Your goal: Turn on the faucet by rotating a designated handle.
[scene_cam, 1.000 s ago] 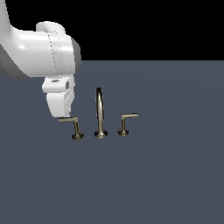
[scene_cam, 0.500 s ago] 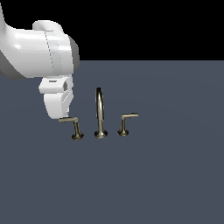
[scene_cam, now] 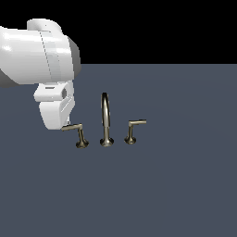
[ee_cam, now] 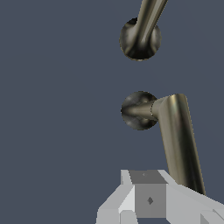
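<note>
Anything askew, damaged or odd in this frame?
Nothing stands out. The spout and smaller handle stand upright on the surface; the handle by the gripper has an upright stem, with no sign of damage. Nothing is spilled.

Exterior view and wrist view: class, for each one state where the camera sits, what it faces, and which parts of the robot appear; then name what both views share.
Exterior view: off the arm, looking down across the grey surface at the faucet's spout, smaller handle and the handle; the white arm shows.
Wrist view: on the wrist, looking down at the handle and spout base; only the gripper shows.
Shared: the handle, spout and surface.
</note>
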`<state>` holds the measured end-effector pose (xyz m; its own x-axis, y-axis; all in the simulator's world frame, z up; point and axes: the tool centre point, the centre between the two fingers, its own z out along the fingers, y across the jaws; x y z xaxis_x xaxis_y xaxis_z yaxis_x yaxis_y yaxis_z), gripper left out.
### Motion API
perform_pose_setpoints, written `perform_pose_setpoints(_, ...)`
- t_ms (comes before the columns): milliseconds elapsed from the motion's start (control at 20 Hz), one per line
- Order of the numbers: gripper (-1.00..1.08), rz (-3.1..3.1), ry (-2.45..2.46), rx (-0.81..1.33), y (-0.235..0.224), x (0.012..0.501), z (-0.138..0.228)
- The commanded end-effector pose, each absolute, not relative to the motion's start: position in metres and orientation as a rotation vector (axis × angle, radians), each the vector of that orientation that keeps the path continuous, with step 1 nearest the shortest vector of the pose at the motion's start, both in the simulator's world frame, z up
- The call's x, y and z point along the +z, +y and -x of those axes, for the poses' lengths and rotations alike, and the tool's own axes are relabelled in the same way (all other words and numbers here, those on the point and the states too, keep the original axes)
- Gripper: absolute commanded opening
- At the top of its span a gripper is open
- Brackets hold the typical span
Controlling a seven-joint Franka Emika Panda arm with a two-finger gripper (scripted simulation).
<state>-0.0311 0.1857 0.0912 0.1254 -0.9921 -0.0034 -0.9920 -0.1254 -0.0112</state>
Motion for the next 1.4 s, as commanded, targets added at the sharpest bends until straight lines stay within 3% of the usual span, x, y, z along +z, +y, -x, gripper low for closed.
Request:
perform_pose_setpoints(0,-1.0,2.353,2.072,-0.005,0.183,0.091,0.039)
perform_pose_setpoints(600,-1.0,2.365,2.068,0.0,0.174,0.091,0.08)
perform_pose_setpoints(1350,-1.0,2.365,2.067,0.0,0.136,0.091,0.095)
